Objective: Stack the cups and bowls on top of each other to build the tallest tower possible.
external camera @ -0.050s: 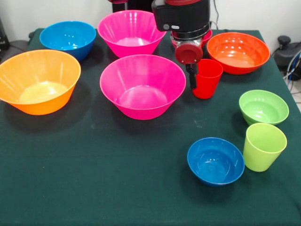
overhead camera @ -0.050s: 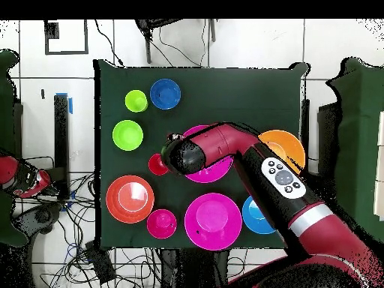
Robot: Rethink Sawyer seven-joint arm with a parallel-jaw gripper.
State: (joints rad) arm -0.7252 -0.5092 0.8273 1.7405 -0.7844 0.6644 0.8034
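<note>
My gripper (external camera @ -0.050s: 192, 77) hangs right at the left rim of the red cup (external camera @ -0.050s: 207, 79) (overhead camera @ -0.050s: 157, 163), which stands upright mid-table. The lime cup (external camera @ -0.050s: 264, 146) (overhead camera @ -0.050s: 136, 100) stands near the front right, beside a small blue bowl (external camera @ -0.050s: 215, 160) and a small green bowl (external camera @ -0.050s: 263, 107). Two big pink bowls (external camera @ -0.050s: 142, 85) (external camera @ -0.050s: 130, 31), an orange bowl (external camera @ -0.050s: 38, 81), a mid blue bowl (external camera @ -0.050s: 68, 37) and the wide red-orange bowl (external camera @ -0.050s: 238, 52) sit further back. A small red bowl (overhead camera @ -0.050s: 161, 223) is mostly hidden behind the arm. No tower is in view; each piece stands alone.
A dark green cloth (external camera @ -0.050s: 117, 179) covers the table. The arm (overhead camera @ -0.050s: 225, 146) reaches over one pink bowl. Cables and gear lie on the floor around the table (overhead camera @ -0.050s: 67, 225).
</note>
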